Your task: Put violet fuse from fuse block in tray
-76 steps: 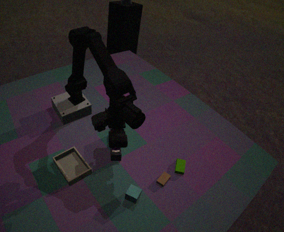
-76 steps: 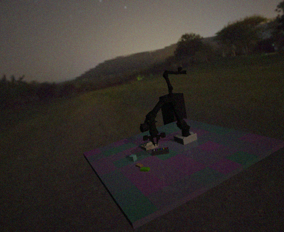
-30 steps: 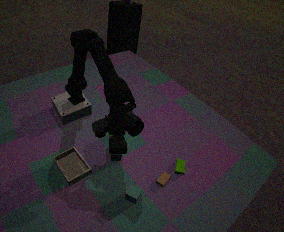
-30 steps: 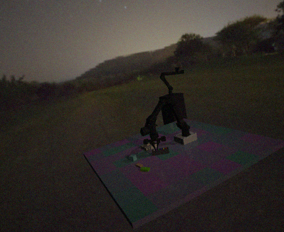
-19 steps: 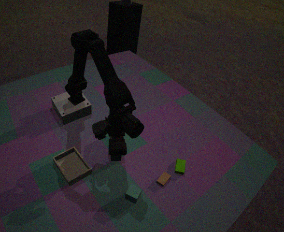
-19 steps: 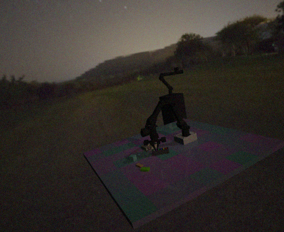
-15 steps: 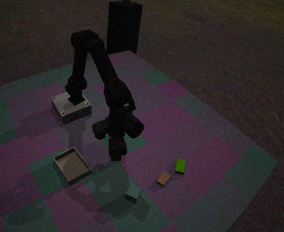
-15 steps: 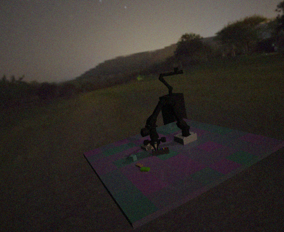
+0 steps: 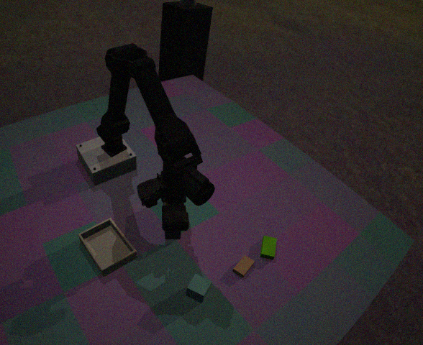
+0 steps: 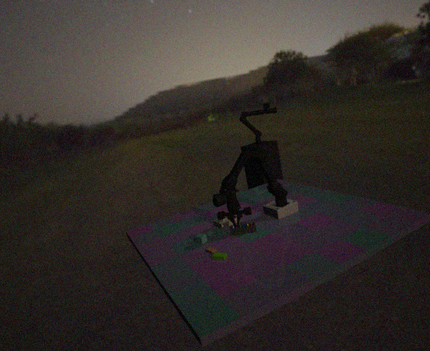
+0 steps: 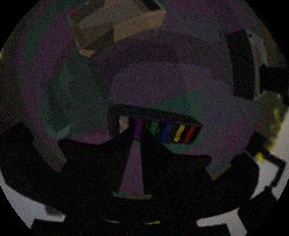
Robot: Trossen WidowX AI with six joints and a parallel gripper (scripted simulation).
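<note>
The violet fuse (image 11: 139,124) stands in its row in the dark fuse block (image 11: 159,112) (image 10: 249,229). My gripper (image 11: 139,128) (image 9: 173,236) points down over the block and is shut on the violet fuse, one fingertip on each side of it. Its lower end is hidden by the fingers. A pale fuse (image 11: 124,123) is on one side and a green fuse (image 11: 154,128) on the other, both close to the fingertips. The block is hidden behind the gripper in the top view. The tray (image 9: 121,264) (image 11: 140,26) is empty and stands beside the block.
Blue (image 11: 167,131), yellow (image 11: 179,133) and red (image 11: 190,134) fuses continue the row. A teal block (image 9: 198,287) (image 10: 200,238), an orange block (image 9: 243,266) (image 10: 210,250) and a bright green block (image 9: 269,246) (image 10: 219,256) lie on the table. The arm's base box (image 9: 115,169) stands behind the tray.
</note>
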